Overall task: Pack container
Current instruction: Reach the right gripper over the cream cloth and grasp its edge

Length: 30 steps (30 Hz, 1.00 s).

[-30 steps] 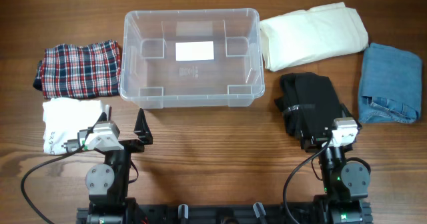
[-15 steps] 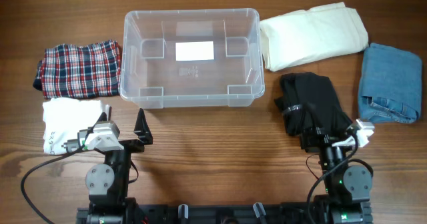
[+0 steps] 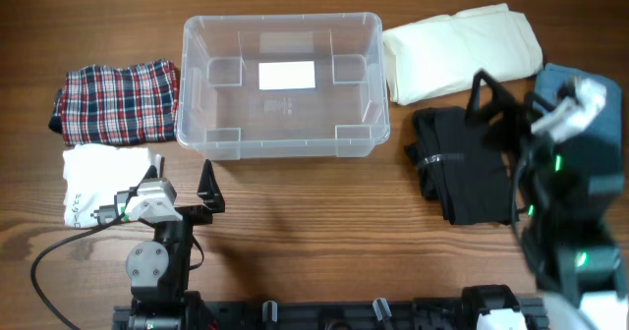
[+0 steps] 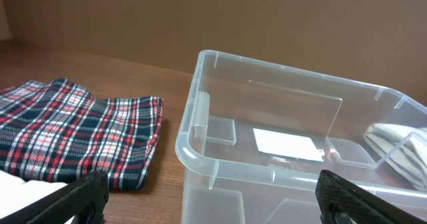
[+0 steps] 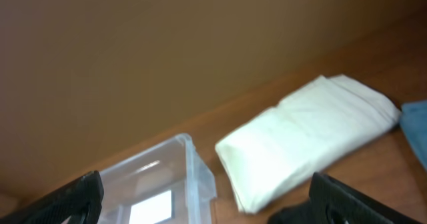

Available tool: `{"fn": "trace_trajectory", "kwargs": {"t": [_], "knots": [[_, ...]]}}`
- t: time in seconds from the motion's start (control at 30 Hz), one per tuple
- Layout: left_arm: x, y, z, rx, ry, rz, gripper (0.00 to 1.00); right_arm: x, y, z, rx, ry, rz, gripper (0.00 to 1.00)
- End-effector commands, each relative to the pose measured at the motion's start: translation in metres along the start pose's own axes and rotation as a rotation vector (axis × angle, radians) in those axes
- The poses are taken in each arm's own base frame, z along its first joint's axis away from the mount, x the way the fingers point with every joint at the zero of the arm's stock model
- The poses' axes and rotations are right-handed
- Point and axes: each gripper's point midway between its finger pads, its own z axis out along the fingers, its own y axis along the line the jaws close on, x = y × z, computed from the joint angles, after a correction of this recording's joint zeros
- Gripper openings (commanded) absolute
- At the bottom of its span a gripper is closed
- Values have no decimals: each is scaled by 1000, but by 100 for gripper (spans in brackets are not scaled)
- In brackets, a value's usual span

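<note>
One clear container (image 3: 187, 84) sits empty, mouth up, at the far middle of the worktop (image 3: 314, 222), long axis left-to-right. Likely light, stiff and slick; its thick rim offers the surest hold. Left end effector (image 4: 213, 201) hangs spread open before it; right end effector (image 5: 213, 197), blurred, seems spread too, empty.

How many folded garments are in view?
5, all outside the container: plaid and white left of it; cream, black and blue denim right, denim partly behind the right arm.
</note>
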Motion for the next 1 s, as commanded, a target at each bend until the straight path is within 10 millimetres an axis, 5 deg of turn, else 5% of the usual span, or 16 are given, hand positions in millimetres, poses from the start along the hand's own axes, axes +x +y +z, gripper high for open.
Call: {"fn": "trace_trajectory", "kwargs": {"t": [0.0, 0.17, 0.4, 0.7, 0.97], "knots": [[1, 1, 0, -6, -5, -13, 100, -33, 14, 30, 47, 40, -43, 100], [1, 1, 0, -6, -5, -13, 100, -54, 12, 83, 149, 179, -50, 100], [1, 1, 0, -6, -5, -13, 100, -58, -36, 131, 293, 275, -6, 100], [1, 1, 0, -6, -5, -13, 100, -17, -79, 163, 418, 396, 33, 100], [1, 1, 0, -6, -5, -13, 100, 38, -98, 189, 430, 548, 310, 100]]}}
